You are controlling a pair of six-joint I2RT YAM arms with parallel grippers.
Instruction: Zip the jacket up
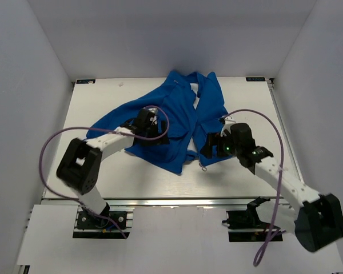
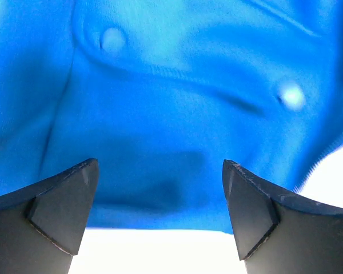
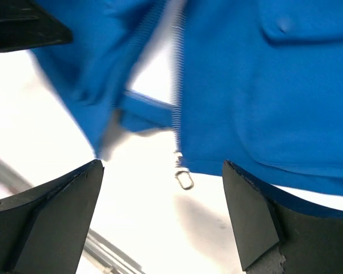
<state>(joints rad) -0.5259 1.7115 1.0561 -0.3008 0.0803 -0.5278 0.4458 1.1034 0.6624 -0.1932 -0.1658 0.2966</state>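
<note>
Left gripper (image 2: 160, 162) and right gripper (image 3: 161, 165) gape empty over the jacket (image 1: 180, 114). Right should pinch the pull (image 3: 184, 180), seemingly just below the jacket, squarely; left pins cloth.

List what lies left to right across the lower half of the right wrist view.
One jaw of the right gripper → silver zipper pull hanging at the jacket hem → the other jaw.

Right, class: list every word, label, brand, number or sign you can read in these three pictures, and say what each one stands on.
No readable text in any view.
The bright blue soft jacket shows no label or brand.
The silver zipper pull is blurred, with no legible mark.
The white table carries no lettering.
</note>
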